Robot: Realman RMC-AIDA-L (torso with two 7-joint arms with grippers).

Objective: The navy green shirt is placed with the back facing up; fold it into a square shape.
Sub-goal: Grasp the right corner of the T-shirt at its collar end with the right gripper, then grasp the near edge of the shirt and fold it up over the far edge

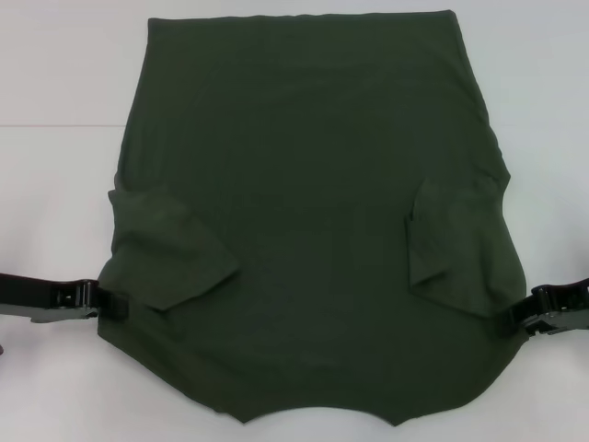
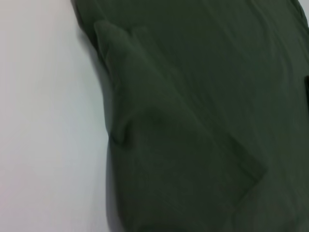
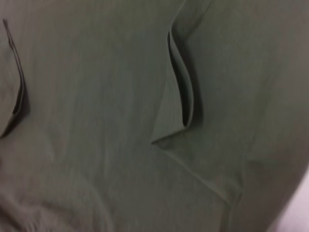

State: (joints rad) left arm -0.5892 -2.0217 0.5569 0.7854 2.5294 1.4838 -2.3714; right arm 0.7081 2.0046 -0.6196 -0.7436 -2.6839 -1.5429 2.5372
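Left pincer (image 1: pixel 109 305) and right pincer (image 1: pixel 515 319) are pressed on the side edges of the navy green shirt (image 1: pixel 313 212), spread on the counter (image 1: pixel 55 110); sleeves are folded in, so the right pincer closes on the shirt next

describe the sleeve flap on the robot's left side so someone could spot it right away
The navy green shirt lies spread on the white table. Near its left edge, just inboard of the left gripper, the left sleeve is folded onto the body. It is the broader slanted flap, unlike the narrower right sleeve.
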